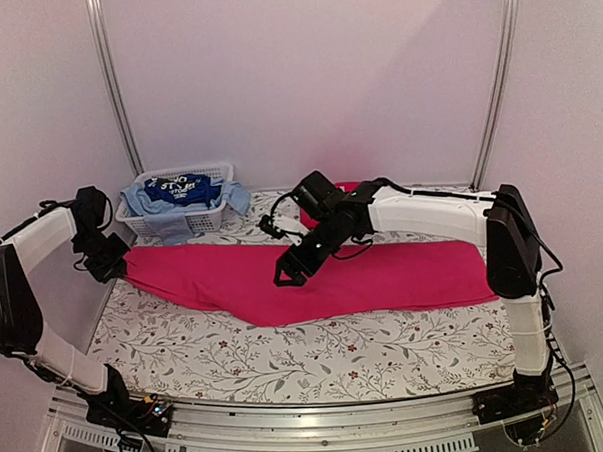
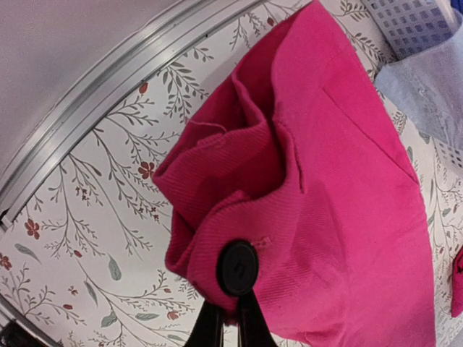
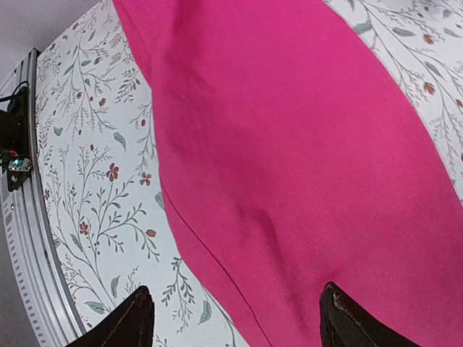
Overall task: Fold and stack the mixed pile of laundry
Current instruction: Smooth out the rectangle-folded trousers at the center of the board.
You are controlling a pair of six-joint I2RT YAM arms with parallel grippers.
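A large pink-magenta garment (image 1: 384, 272) lies stretched across the flowered table from left to right. My left gripper (image 1: 111, 262) is shut on its bunched left end; in the left wrist view the fingertips (image 2: 230, 307) pinch the cloth (image 2: 347, 181) just below a black button (image 2: 237, 267). My right gripper (image 1: 287, 275) hovers over the garment's middle near its front edge. In the right wrist view it (image 3: 239, 318) stands open, with the pink cloth (image 3: 304, 144) below and nothing between the fingers. More laundry fills the basket: a dark blue white-printed piece (image 1: 185, 189) and light blue pieces (image 1: 146, 208).
The white slatted basket (image 1: 189, 172) stands at the back left, close to my left arm. A red piece (image 1: 351, 187) shows behind the right arm at the back. Walls close in on three sides, and a metal rail (image 1: 320, 425) runs along the front edge.
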